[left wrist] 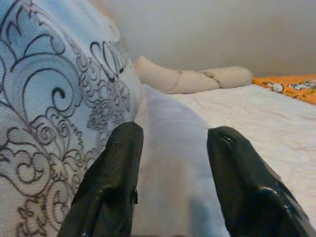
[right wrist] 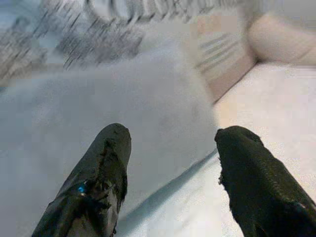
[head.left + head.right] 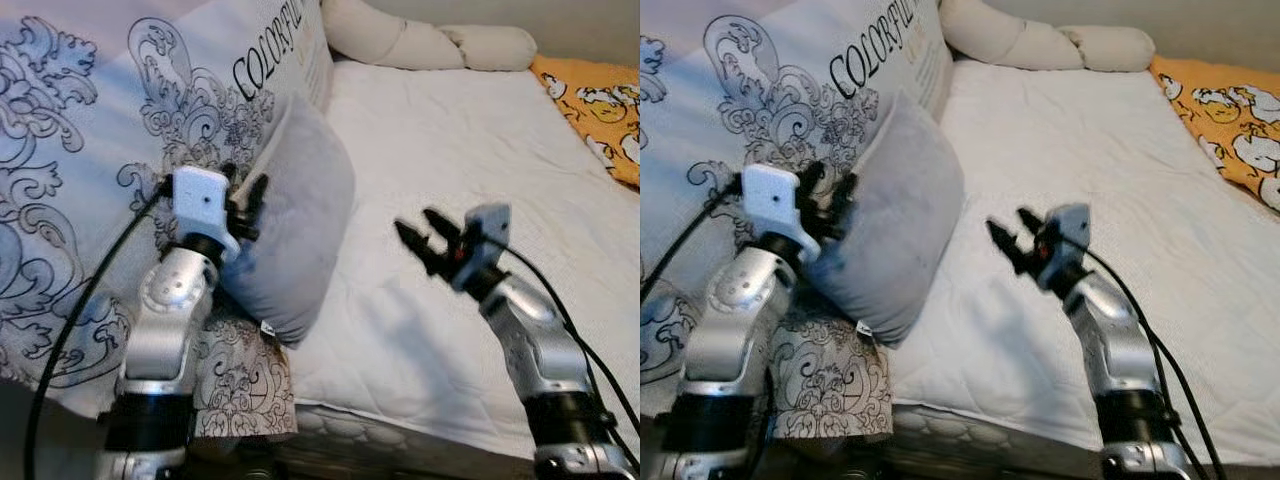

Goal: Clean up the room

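Observation:
A grey pillow (image 3: 295, 225) stands on edge on the white bed sheet (image 3: 450, 150) and leans against a bunched duvet with black scroll print (image 3: 90, 130). My left gripper (image 3: 245, 200) is at the pillow's left edge. It is open, and the pillow's edge (image 1: 173, 187) sits between its two fingers (image 1: 116, 168). My right gripper (image 3: 415, 222) hovers open above the sheet a little to the right of the pillow, pointing toward it with nothing between its fingers (image 2: 106, 163). The pillow's grey face (image 2: 98, 89) lies ahead of it.
Two cream bolster cushions (image 3: 420, 42) lie along the bed's far end. An orange printed blanket (image 3: 595, 105) covers the far right corner. The duvet hangs over the mattress's front edge (image 3: 400, 430) on the left. The sheet to the right of the pillow is bare.

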### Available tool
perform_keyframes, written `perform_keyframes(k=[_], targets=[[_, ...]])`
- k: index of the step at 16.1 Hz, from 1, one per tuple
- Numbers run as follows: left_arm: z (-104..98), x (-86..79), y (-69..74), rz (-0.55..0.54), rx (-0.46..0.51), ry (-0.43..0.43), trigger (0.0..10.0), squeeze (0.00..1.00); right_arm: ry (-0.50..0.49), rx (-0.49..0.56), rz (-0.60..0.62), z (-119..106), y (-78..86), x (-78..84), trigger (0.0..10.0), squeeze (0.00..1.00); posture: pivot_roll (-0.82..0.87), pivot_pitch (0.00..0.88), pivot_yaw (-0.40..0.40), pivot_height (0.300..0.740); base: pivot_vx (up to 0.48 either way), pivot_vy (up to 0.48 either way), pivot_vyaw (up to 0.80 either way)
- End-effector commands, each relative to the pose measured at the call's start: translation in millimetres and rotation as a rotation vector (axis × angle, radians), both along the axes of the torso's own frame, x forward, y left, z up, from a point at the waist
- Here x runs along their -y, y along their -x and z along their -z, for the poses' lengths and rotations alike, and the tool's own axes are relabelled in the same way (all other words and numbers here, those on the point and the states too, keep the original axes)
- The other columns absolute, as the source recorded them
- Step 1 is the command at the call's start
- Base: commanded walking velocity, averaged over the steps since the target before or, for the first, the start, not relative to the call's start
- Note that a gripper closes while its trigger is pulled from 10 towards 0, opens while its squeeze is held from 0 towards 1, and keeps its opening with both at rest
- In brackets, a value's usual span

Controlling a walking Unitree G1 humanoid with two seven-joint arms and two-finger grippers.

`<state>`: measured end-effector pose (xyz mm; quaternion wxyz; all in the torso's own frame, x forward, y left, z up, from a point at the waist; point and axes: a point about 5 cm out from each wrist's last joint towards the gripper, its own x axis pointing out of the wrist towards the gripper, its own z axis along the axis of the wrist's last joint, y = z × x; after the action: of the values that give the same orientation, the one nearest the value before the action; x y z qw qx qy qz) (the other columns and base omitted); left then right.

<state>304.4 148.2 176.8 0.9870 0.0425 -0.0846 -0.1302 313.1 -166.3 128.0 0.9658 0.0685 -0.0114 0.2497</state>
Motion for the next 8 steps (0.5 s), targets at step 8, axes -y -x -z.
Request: perform_keyframes(k=[8], targets=[[19.1,-6.6,4.6,-0.061,-0.075,0.001,10.0,1.0,-0.089,0.009,0.173,4.1,-2.0,-22.9,10.0,1.0,0.0,0.0,-0.023,0.74,0.0,-0.438,0.0]])
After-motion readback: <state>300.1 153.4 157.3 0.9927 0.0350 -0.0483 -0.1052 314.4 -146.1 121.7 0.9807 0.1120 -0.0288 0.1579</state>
